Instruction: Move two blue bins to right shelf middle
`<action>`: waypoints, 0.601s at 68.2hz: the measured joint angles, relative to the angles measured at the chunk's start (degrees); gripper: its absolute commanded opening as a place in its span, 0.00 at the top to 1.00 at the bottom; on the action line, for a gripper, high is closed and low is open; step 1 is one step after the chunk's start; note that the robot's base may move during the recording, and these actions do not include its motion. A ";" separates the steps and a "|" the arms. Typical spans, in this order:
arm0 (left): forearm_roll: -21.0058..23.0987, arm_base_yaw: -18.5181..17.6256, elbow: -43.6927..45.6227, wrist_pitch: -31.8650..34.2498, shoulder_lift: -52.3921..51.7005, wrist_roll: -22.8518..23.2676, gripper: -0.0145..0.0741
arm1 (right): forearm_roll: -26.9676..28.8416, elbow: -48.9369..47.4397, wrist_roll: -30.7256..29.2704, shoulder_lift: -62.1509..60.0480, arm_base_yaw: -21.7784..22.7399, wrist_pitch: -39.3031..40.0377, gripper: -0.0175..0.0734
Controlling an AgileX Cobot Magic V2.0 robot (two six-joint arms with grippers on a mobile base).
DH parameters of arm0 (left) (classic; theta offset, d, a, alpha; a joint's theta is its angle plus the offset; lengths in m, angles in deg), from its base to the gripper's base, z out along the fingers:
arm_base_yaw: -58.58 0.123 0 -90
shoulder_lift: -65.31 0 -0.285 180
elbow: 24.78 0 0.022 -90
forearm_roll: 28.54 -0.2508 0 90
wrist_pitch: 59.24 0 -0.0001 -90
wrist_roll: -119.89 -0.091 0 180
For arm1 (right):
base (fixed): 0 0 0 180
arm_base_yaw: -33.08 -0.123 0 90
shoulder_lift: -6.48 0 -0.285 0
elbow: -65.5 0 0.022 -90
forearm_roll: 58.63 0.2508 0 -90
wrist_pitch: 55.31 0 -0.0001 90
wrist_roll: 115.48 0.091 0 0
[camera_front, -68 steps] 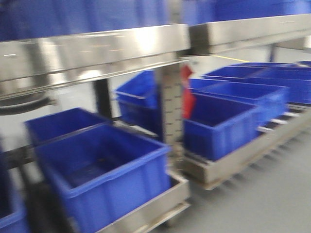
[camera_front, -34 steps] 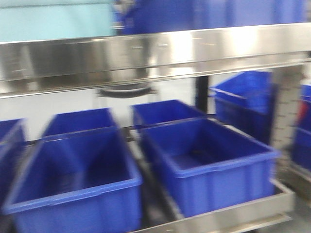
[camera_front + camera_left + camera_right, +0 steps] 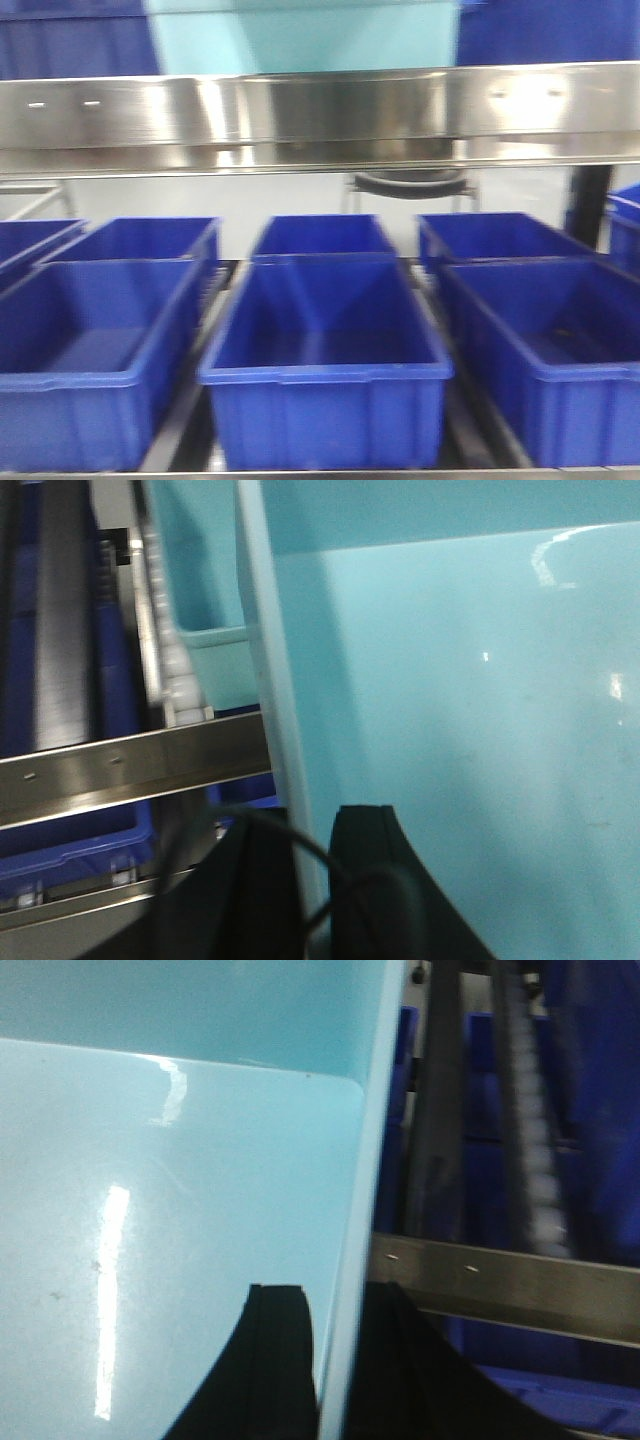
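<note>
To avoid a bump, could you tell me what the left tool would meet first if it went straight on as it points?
The left tool straddles the wall of the pale blue bin, so it would only ride further onto that wall. Beyond, its outer finger likely meets the steel shelf rail; depth is unclear.

Left tool point(image 3: 312, 890), right tool point(image 3: 338, 1375): black fingers point(image 3: 245, 895) astride opposite rims of pale bin point(image 3: 300, 38)

Dk-blue bins point(image 3: 325, 420) in 2 rows under steel rail point(image 3: 320, 110); chair point(image 3: 408, 184) behind.
</note>
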 measured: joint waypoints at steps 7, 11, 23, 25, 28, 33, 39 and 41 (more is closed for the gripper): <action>0.00 0.00 0.00 -0.10 0.00 0.00 0.96 | 0.00 0.00 0.00 0.00 0.00 0.00 0.98; 0.00 0.00 0.00 -0.10 0.00 0.00 0.96 | 0.00 0.00 0.00 0.00 0.00 0.00 0.98; 0.10 0.00 0.00 -0.10 0.00 0.00 0.96 | 0.00 0.00 0.00 0.00 0.00 0.00 0.98; 0.10 0.00 0.00 -0.10 0.00 0.00 0.96 | 0.00 0.00 0.00 0.00 0.00 0.00 0.98; 0.10 0.00 0.00 -0.10 0.00 0.00 0.96 | 0.00 0.00 0.00 0.00 0.00 0.00 0.98; 0.10 0.00 0.00 -0.10 0.00 0.00 0.96 | 0.00 0.00 0.00 0.00 0.00 0.00 0.98; 0.10 0.00 0.00 -0.10 0.00 0.00 0.96 | 0.00 0.00 0.00 0.00 0.00 0.00 0.98; 0.10 0.00 0.00 -0.10 0.00 0.00 0.96 | 0.00 0.00 0.00 0.00 0.00 0.00 0.98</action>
